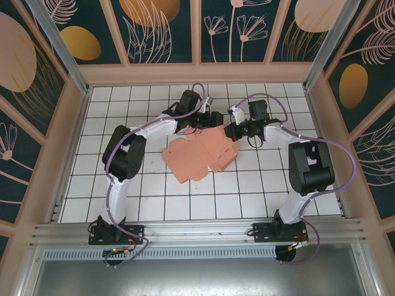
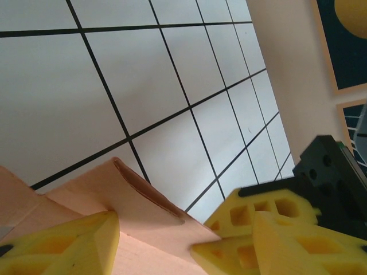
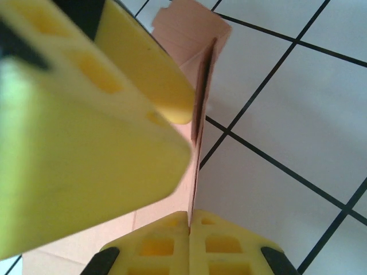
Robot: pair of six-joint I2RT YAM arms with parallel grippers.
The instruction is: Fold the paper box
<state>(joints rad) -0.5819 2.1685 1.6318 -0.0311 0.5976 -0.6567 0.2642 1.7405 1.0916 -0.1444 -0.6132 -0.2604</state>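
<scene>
paper box point(image 1: 197, 157): a salmon-pink die-cut sheet with notched tabs, lying mostly flat on the white tiled tabletop point(image 1: 154, 203). It sits around the middle, a little toward the far edge and well apart from the 2 arm bases at the near edge.
far right corner of the sheet: both grippers meet here, just beside each other.
left gripper point(image 1: 213, 121): reaches in over the sheet's far edge. Its jaws stand apart with a wide gap and clamp nothing.
fingers point(image 2: 63, 246): in the left wrist view the 2 yellow ones sit on either side of a raised flap point(image 2: 135, 197).
flap: it curls up off the sheet into the gap between those fingers. The left one lies against the card. I cannot tell whether the right one touches it.
right gripper point(image 1: 233, 131): at the sheet's far right corner, with its jaws closed together on a thin edge of the card.
pads point(image 3: 229, 246): in the right wrist view the 2 yellow ones meet with the card pinched in the seam. The card stands upright on edge and runs up from them toward a pink panel at the top.
yellow block point(image 3: 86, 114): blurred and close to the lens, just beside the standing card. I cannot tell which gripper it belongs to.
</scene>
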